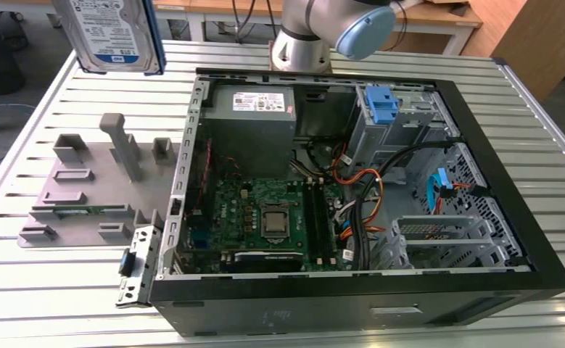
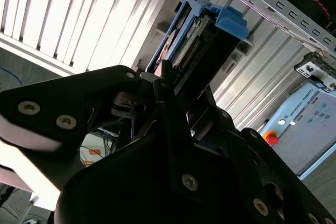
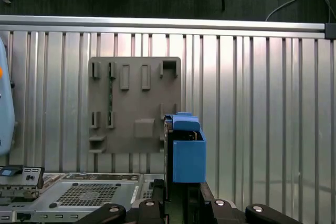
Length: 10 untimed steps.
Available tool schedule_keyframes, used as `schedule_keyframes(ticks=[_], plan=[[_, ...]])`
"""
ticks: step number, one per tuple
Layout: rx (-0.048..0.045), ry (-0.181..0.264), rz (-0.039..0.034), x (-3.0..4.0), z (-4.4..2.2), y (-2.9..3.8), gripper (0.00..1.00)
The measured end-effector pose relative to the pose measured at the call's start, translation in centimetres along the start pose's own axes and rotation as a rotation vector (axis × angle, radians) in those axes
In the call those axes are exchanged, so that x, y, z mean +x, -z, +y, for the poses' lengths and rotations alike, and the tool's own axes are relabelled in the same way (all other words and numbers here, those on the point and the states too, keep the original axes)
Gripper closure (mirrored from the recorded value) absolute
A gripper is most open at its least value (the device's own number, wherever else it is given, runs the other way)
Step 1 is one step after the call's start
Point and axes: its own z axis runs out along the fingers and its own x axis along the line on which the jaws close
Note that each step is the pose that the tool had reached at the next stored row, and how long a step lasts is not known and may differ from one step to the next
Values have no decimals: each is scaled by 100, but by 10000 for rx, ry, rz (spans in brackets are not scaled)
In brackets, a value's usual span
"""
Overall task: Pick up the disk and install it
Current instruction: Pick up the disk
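Note:
The disk [image 1: 113, 36], a silver drive with a white-and-blue label in a blue carrier, hangs high above the table's far corner at the exterior view's left. In the second wrist view my black gripper [image 2: 184, 85] is shut on the disk [image 2: 191, 40], whose blue carrier sticks out past the fingertips. In the first wrist view the disk [image 3: 186, 150] shows edge-on, clamped upright in my gripper [image 3: 181, 195] above the slatted table. The open computer case [image 1: 514, 217] lies on the table, with a drive cage and blue latch [image 1: 384, 109] at its far side.
A grey fixture plate [image 1: 88, 181] with upright posts lies beside the case at the exterior view's left; in the first wrist view the fixture plate [image 3: 134, 106] is left of the disk. The arm's base [image 1: 302, 43] stands behind the case. Cables and a motherboard [image 1: 262, 217] fill the case.

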Motion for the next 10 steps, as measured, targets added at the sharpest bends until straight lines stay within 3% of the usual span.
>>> schedule_keyframes(ticks=[10], plan=[[0, 0, -26, 0, -43, 0, 65]])
